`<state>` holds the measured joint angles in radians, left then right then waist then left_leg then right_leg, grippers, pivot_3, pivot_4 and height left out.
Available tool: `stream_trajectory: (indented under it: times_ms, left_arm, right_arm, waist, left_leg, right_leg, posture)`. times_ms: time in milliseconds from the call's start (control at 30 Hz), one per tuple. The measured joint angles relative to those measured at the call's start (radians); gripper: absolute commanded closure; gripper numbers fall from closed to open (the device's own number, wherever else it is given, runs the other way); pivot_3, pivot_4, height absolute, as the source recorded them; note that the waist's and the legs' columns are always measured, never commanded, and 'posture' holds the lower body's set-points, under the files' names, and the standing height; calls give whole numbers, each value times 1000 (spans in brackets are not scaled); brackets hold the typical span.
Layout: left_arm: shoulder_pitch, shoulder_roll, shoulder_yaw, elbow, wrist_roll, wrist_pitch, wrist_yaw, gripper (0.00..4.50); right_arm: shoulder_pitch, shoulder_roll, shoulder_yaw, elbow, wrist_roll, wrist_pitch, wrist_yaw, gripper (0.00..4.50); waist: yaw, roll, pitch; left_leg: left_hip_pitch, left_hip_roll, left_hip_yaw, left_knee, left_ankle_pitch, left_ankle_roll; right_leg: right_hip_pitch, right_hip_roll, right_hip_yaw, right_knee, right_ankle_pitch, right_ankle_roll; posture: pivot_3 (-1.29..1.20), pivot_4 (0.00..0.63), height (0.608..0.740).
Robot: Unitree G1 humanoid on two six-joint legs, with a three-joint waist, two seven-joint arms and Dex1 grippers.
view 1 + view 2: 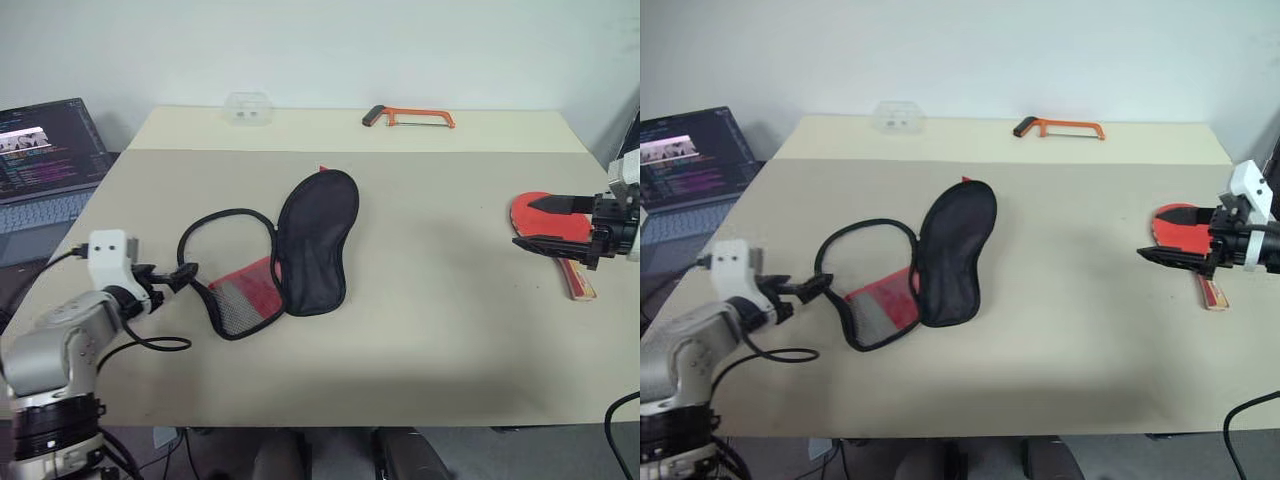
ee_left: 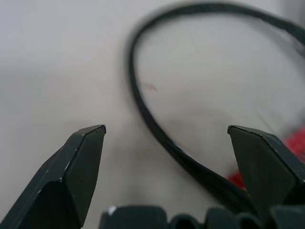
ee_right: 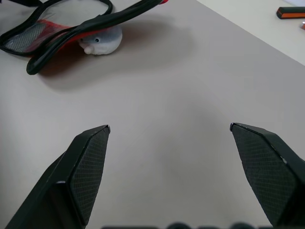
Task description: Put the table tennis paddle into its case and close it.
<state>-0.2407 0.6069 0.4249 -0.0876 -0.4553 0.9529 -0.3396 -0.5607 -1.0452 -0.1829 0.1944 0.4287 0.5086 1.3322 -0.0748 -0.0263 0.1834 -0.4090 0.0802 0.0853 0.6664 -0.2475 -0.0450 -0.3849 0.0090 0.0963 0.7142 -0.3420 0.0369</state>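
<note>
The case [image 1: 318, 235] lies unzipped mid-table, its black flap folded over to the right of the red mesh panel [image 1: 248, 292], with a loop of black piping [image 2: 143, 102] at its left. My left gripper [image 1: 185, 277] sits low at that loop, open, and the piping runs between its fingers [image 2: 86, 157]. The table tennis paddle [image 1: 555, 226] lies red face up at the right, handle [image 1: 579, 282] toward the near edge. My right gripper [image 1: 522, 224] hovers over the paddle's face, open, holding nothing. Its wrist view looks across bare table toward the case [image 3: 71, 28].
An orange hacksaw [image 1: 410, 118] and a clear plastic box [image 1: 248, 108] lie along the table's far edge. An open laptop [image 1: 45, 160] stands off the table's left side. A small grey rounded thing [image 3: 101, 43] shows under the case's flap.
</note>
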Motion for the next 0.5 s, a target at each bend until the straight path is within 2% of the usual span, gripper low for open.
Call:
stream_trajectory:
  times_ms: [333, 433, 500]
  left_arm:
    - [-56, -167, -67, -65, 55, 47, 185, 0]
    - [-62, -182, -71, -77, 61, 70, 211, 653]
    - [-63, -186, -66, -78, 69, 75, 230, 1307]
  right_arm:
    - [-40, 4, 30, -2, -1, 4, -1, 43]
    - [-49, 6, 36, -4, -1, 4, -3, 0]
    - [-49, 8, 41, -4, -1, 4, -4, 0]
  waist:
    - [21, 0, 0]
    - [21, 0, 0]
    - [22, 0, 0]
  left_leg:
    - [6, -1, -1, -1, 2, -3]
    - [10, -1, -1, -1, 2, -3]
    - [10, -1, -1, -1, 2, -3]
  right_leg:
    - [8, 0, 0, -2, 0, 0]
    - [12, 0, 0, -4, 0, 0]
    - [13, 0, 0, -4, 0, 0]
  posture:
    - [0, 150, 740]
    - [0, 150, 740]
    - [0, 150, 740]
